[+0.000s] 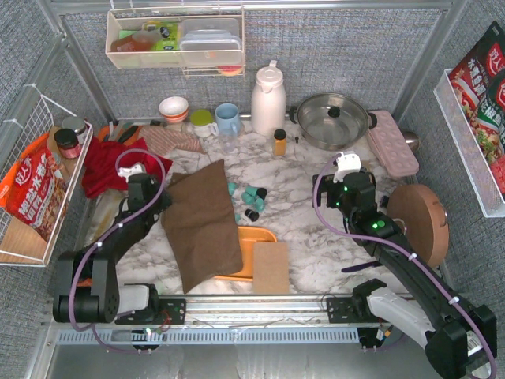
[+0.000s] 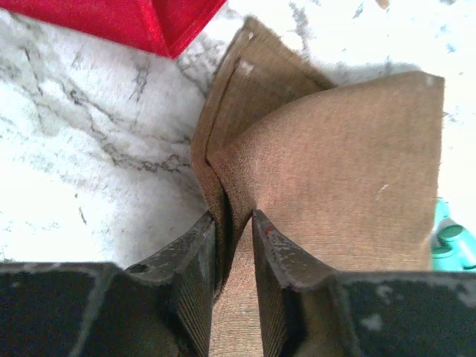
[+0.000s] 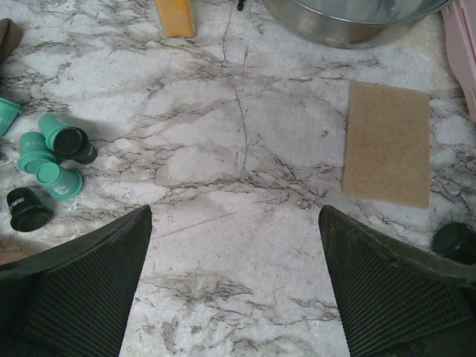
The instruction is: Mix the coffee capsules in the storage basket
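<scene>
While the left end effector (image 2: 234, 220) pinches the brown cloth (image 2: 335, 171), lifting may scatter coffee capsules (image 1: 251, 194) at its three o'clock.

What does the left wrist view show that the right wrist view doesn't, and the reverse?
Left wrist only: the left gripper pinching a fold of brown cloth, and a red cloth. Right wrist only: the open right gripper, a black capsule, tan pad, steel pot, orange bottle. Both: marble table, teal capsules.

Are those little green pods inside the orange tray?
Out: the capsules in view lie on the marble table, beyond the orange tray.
</scene>
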{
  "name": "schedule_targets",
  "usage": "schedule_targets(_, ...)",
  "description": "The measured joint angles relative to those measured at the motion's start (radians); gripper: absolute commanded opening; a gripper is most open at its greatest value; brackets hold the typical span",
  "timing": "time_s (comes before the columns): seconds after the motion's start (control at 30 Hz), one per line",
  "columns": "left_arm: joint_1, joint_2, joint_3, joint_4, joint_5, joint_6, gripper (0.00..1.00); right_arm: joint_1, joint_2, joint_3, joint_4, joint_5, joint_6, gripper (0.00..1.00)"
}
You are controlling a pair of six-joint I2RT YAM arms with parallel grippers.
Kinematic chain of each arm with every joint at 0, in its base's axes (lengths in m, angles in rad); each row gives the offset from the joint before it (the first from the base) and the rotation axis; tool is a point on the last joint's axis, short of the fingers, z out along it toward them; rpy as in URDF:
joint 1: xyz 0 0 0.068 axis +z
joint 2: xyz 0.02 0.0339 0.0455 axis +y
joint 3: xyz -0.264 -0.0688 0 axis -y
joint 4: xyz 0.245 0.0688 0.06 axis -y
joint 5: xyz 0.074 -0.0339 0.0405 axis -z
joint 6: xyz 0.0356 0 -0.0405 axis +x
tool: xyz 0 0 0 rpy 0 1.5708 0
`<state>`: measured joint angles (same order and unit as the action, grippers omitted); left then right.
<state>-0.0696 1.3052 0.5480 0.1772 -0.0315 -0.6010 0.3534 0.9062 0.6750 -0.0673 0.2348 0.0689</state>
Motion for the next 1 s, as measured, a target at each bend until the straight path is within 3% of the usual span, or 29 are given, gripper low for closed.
schedule_targets(0.1, 0.000, -0.032, 0.014, 0.000, 0.006, -0.002, 0.19, 0.000, 0.001, 0.000, 0.000, 0.000, 0.000, 0.99)
schedule_targets(0.27, 0.000, -0.039, 0.037, 0.001, 0.040, -0.006, 0.13, 0.000, 0.001, 0.000, 0.000, 0.000, 0.000, 0.99)
schedule_targets(0.43, -0.001, -0.036, 0.043, 0.003, 0.076, -0.009, 0.00, 0.000, 0.001, 0.000, -0.001, -0.003, 0.000, 0.99)
schedule_targets(1.0, -0.036, -0.148, 0.121, 0.000, 0.227, 0.023, 0.00, 0.000, 0.007, 0.005, -0.004, -0.003, 0.000, 0.99)
